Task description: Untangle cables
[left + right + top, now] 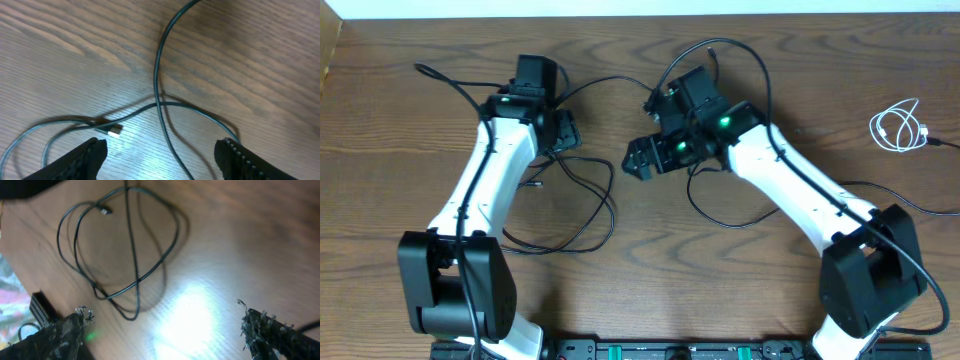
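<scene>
**Black cord lies loose under the open left fingers; white cord already apart**

The left gripper point(161, 146) hangs low over the surface point(650, 300) with its fingers spread wide and nothing between them. One strand of the black cord point(157, 85) runs near to far straight through the gap. A second strand crosses it just ahead of the fingers. A small plug end point(114, 131) rests just beside the left finger.

In the overhead view the cord's loose loops point(612, 205) lie in the middle, between the two arms and toward the near side. The left arm looks the nearer one.

The right gripper point(162, 317) is also open and holds nothing. The overlapping loops point(125, 245) lie ahead of it and to one side, apart from its fingers.

The white cord point(898, 128) sits coiled at the far right, well apart from the black one and closer to the right arm.

What is left, as I judge it, is opening the black cord's own crossings. The thicker arm wires point(720, 215) curl near the right arm and could be mistaken for the cord or snagged.
</scene>
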`<state>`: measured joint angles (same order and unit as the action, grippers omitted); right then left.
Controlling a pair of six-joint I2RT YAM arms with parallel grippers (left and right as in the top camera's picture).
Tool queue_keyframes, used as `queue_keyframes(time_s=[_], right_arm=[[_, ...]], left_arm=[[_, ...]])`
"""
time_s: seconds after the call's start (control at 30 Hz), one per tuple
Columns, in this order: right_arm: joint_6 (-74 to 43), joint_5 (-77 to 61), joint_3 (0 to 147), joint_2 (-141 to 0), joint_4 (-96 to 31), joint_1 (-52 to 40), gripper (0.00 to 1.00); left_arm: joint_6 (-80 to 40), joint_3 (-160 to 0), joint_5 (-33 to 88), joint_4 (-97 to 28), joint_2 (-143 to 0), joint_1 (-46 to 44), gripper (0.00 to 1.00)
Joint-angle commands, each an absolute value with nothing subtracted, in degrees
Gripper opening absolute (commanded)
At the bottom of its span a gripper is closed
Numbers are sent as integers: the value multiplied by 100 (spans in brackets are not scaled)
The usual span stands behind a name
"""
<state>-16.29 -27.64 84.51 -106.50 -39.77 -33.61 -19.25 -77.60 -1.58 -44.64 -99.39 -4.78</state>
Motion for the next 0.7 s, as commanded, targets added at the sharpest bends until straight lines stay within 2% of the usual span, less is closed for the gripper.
queue_keyframes(time_s=[0.0,0.1,0.17,0.23,0.33,0.37,0.47,0.5,0.53,0.67], right_arm=[[-1780,-2731,8420,-10816,-3940,-3712,99],[-2366,-2545,8420,-11126,-3850,-3979,99],[-2679,-2587,8420,-11371,-3680,-4080,99],[-2764,-2777,8420,-11681,-3387,-4185,99],[-2764,-3011,8420,-12049,-3087,-4307,96],[-2768,-3083,8420,-12193,-2954,-4355,94],[-2764,-3262,8420,-12479,-2670,-4438,87],[-2764,-3330,8420,-12549,-2622,-4440,82],[-2764,-3367,8420,-12571,-2611,-4434,73],[-2766,-3385,8423,-12562,-2471,-4322,20]], left_arm=[[-1870,-7950,805,-4488,-9918,-78,75],[-1872,-7953,1831,-4456,-9920,517,75],[-1879,-7953,2202,-4453,-9920,886,83],[-1876,-7950,2292,-4486,-9920,1192,90],[-1874,-7946,2290,-4495,-9920,1448,91],[-1872,-7946,2290,-4495,-9920,1509,98],[-1874,-7942,2290,-4495,-9920,1592,98],[-1874,-7942,2290,-4495,-9920,1597,98],[-1874,-7942,2292,-4493,-9920,1594,98],[-1874,-7942,2290,-4495,-9920,1594,98]])
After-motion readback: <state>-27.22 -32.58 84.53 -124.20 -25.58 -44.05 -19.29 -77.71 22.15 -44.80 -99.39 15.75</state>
